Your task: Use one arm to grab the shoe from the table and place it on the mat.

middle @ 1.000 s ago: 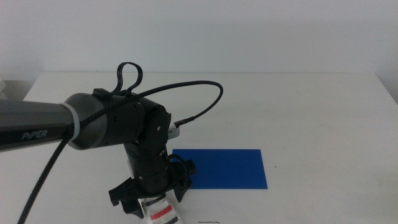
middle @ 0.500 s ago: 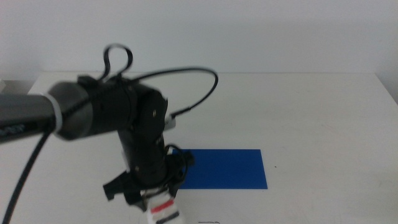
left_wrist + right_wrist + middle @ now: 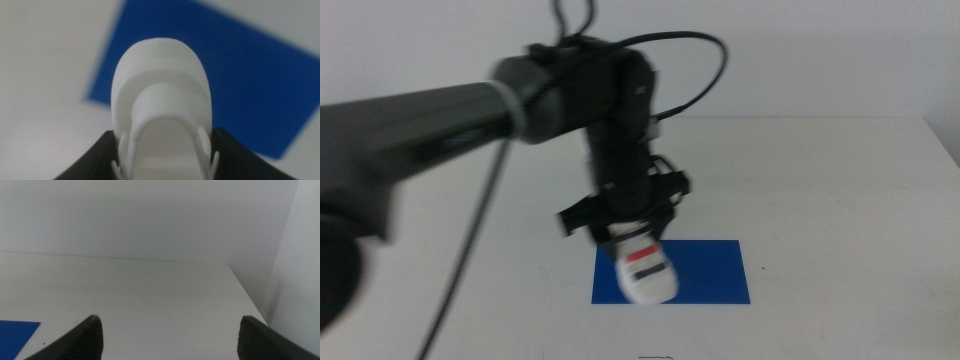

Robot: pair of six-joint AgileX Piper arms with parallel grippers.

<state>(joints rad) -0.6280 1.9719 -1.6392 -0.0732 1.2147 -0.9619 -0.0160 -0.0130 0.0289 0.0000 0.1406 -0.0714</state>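
Note:
The white shoe (image 3: 643,268), with a red strap and a dark one showing, hangs in the air over the left end of the blue mat (image 3: 705,270). My left gripper (image 3: 630,228) is shut on the shoe and holds it by its heel end, toe pointing down and forward. In the left wrist view the shoe (image 3: 162,95) fills the space between the two dark jaws, with the mat (image 3: 240,75) below and beyond its toe. The right gripper (image 3: 170,335) is open, out of the middle view, looking across the white table (image 3: 150,295) with a corner of the mat (image 3: 15,332).
The dark left arm (image 3: 440,130) with its looping black cable (image 3: 705,70) reaches in from the left over the white table (image 3: 840,190). The table's far edge meets a pale wall.
The left arm has lifted the shoe off the table near the front edge and carried it up and to the right, so it now hangs over the mat's left end.

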